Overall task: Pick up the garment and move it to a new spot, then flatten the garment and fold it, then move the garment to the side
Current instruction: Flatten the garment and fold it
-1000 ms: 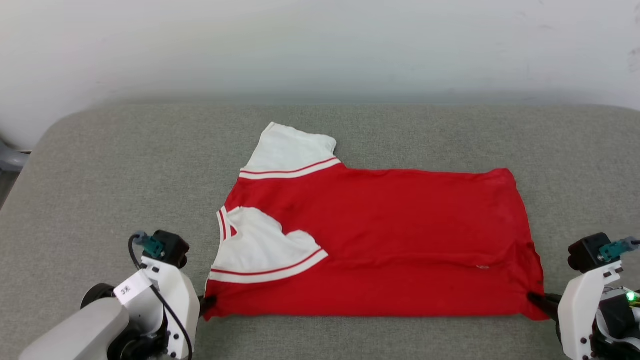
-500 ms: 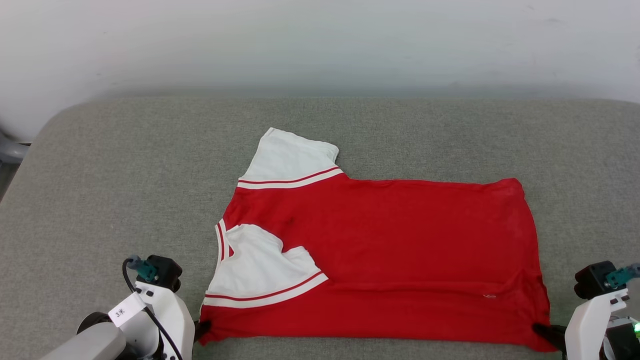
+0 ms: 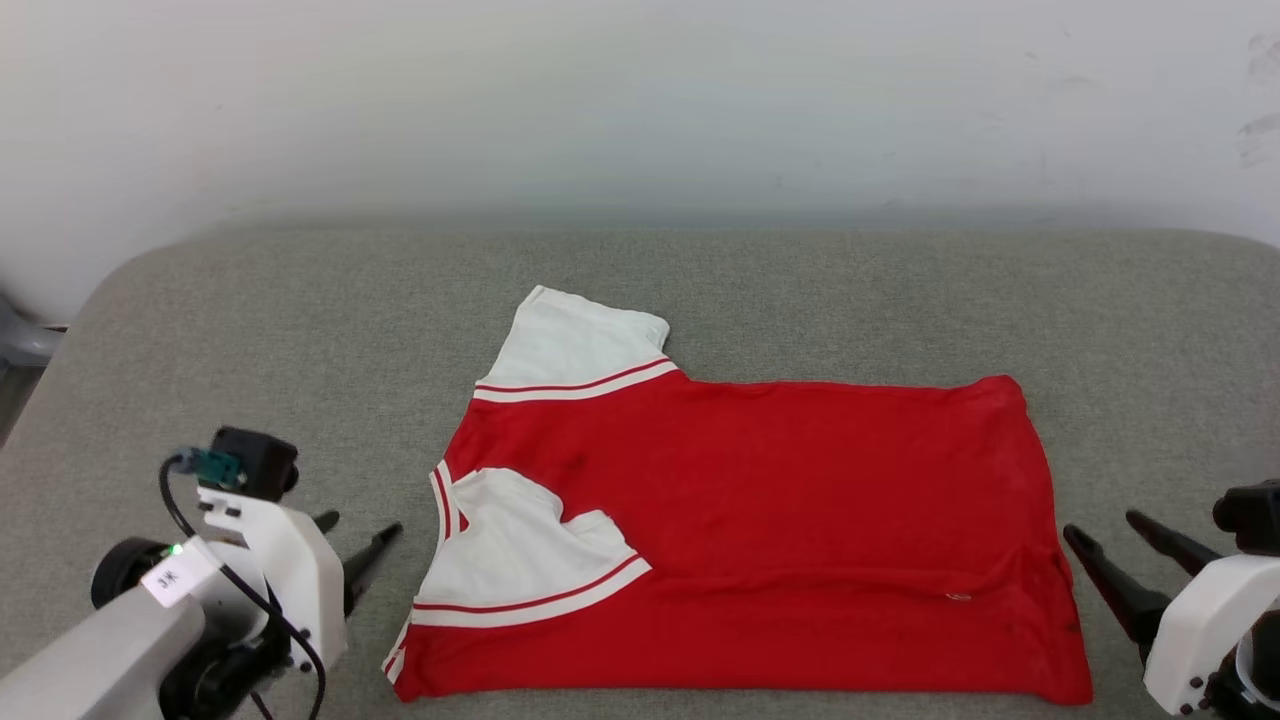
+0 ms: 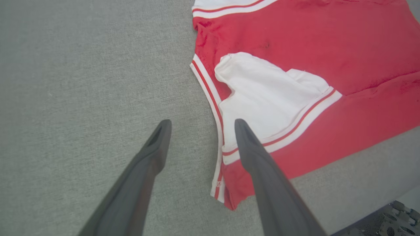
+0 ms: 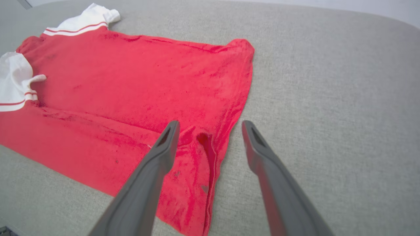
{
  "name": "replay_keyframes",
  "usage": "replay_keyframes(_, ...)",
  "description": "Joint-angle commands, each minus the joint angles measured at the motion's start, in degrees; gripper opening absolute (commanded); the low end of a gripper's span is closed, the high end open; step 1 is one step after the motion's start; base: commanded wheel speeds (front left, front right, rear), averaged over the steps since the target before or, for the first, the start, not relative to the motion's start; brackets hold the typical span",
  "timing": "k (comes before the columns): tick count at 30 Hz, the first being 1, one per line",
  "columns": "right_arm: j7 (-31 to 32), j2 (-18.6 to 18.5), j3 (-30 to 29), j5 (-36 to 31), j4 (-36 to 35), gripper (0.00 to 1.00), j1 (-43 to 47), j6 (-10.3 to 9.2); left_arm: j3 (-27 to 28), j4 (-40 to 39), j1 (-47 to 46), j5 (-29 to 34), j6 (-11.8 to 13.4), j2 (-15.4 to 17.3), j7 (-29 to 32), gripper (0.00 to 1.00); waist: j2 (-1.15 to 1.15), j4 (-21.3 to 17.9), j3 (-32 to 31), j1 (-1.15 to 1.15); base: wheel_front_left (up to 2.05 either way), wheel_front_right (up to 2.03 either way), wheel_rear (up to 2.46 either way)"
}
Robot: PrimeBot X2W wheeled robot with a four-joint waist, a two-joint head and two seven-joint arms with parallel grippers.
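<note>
The shirt (image 3: 760, 540) lies flat on the cushion (image 3: 250, 320), collar to the left, hem to the right. The left gripper (image 3: 362, 523) sits just beside the collar end, the right gripper (image 3: 1102, 524) beside the hem; a wall (image 3: 640, 100) stands behind

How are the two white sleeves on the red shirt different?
The far sleeve sticks out past the shirt onto the grey cushion; the near sleeve is folded in on top of the red. The far sleeve lies smooth; the near sleeve looks rumpled. Both are white with striped trim.
</note>
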Motion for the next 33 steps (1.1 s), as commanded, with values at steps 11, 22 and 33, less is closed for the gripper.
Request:
replay_keyframes(11,-12.0,12.8,-14.5,-15.2,-12.5,1.0,3.5,-0.04,3.5,1.1,-12.8,6.0,0.4,-1.4,-4.0,1.0,0.0,-2.8,3.1,0.0,0.0,0.0,0.0)
replay_keyframes(22,-9.2,19.7,-17.0,-22.0,-25.7,1.0,4.3,-0.05,3.4,12.0,-29.3,6.0,-5.4,-6.6,5.8,1.0,0.0,-6.3,11.8,0.0,0.0,0.0,0.0)
replay_keyframes(33,-7.0,21.2,-15.9,-24.3,-32.3,1.0,-0.2,-0.05,2.6,25.2,-47.1,2.8,-8.3,-10.1,25.8,1.0,0.0,-9.9,23.5,0.0,0.0,0.0,0.0)
